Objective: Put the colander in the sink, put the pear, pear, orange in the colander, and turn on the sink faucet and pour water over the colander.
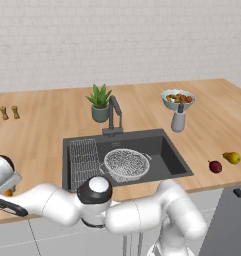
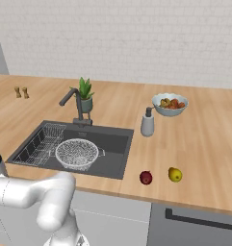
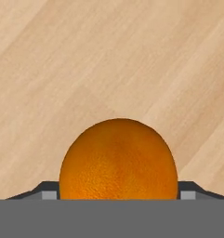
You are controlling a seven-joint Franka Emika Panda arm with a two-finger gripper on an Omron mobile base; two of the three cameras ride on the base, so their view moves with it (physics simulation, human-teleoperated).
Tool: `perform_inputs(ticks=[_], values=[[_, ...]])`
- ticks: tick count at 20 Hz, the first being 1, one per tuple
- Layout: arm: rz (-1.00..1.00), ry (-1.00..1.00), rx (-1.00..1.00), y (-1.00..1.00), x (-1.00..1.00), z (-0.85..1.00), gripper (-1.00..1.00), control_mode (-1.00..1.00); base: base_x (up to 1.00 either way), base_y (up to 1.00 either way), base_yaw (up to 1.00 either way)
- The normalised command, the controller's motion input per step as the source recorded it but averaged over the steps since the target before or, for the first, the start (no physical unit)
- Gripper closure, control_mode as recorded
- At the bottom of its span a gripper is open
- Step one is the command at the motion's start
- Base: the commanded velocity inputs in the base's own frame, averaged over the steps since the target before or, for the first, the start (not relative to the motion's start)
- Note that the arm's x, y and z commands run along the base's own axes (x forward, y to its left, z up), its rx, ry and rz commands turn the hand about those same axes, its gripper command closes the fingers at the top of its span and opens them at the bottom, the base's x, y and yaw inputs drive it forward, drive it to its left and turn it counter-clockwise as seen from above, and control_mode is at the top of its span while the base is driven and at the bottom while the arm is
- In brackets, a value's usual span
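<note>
From the camera behind me on the left, the large rectangular dark grey sink (image 1: 167, 150) sits sunk in the pale wooden counter (image 1: 42, 130). The round white-grey wire-mesh colander (image 1: 126, 164) stands in the basin, just right of a flat rectangular wire rack (image 1: 84, 161). The dark grey angular faucet (image 1: 113, 116) rises at the back rim, with a small green potted plant (image 1: 99, 102) just to its left. Further right on the counter stand a small grey bottle (image 1: 178, 119) and, behind it, a pale bowl of mixed fruit (image 1: 177, 98). The dark red pear (image 1: 215, 166) and the yellow pear (image 1: 232, 157) lie near each other on the wood, right of the basin. Two small brown shakers (image 1: 9, 112) stand far left. My arm reaches low to the left, and a sliver of the bright orange sphere (image 1: 8, 192) peeks out beside my wrist at the counter's front edge.

From the right camera, the colander (image 2: 77, 153) is in the sink (image 2: 112, 153) beside the rack (image 2: 39, 142), and the red pear (image 2: 146, 177) and yellow pear (image 2: 174, 174) sit right of the basin, close together but apart.

Looking along my hand, the orange (image 3: 118, 159) rests on the wood between my two dark fingertips (image 3: 49, 191), which flank it closely on either side. I cannot tell whether my jaws are pressing it or merely bracketing it.
</note>
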Motion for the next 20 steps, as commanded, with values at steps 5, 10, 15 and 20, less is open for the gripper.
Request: perform_inputs(ticks=[5,10,15,20], values=[[-0.18,-0.35,0.04,-0.54,-0.72,-0.40,1.00,-1.00,0.00,0.00,0.00],[-0.32,-0.49,0.17,-0.87,-0.28,-0.13,1.00,-1.00,0.00,0.00,0.00],[-0.35,-0.47,0.20,-0.96,0.01,0.00,1.00,-1.00,0.00,0.00,0.00],[-0.31,-0.46,0.24,-1.00,0.00,0.04,1.00,-1.00,0.00,0.00,0.00]])
